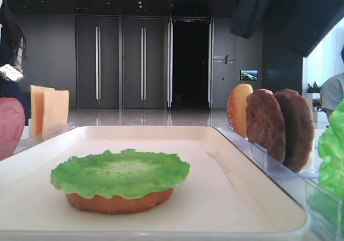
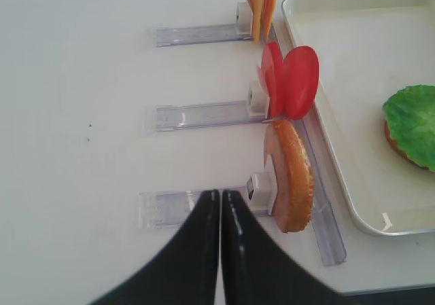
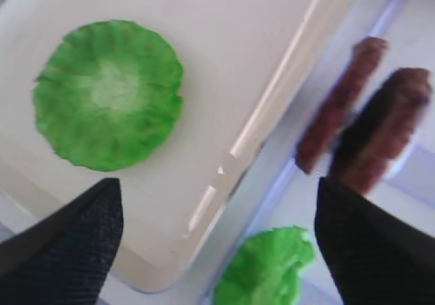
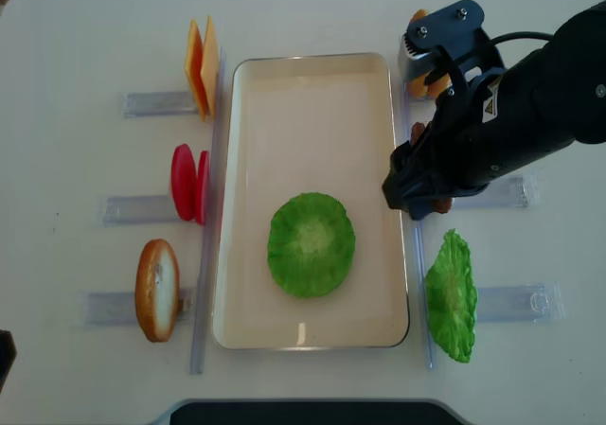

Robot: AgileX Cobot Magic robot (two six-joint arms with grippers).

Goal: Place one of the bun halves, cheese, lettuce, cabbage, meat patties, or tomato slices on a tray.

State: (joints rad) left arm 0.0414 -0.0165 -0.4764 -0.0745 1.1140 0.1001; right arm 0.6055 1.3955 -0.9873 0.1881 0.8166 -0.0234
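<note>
The cream tray lies mid-table. On it a frilly lettuce leaf covers a bun half. My right gripper is open and empty, hovering over the tray's right rim. Two dark meat patties stand upright in a clear rack just past its right finger. The bulky cabbage sits below them. My left gripper is shut on nothing, high over the table beside a second bun half standing in its rack. Tomato slices and cheese stand left of the tray.
Clear plastic racks line both long sides of the tray. A third bun half stands at the far right, partly behind my right arm in the top view. People are in the background.
</note>
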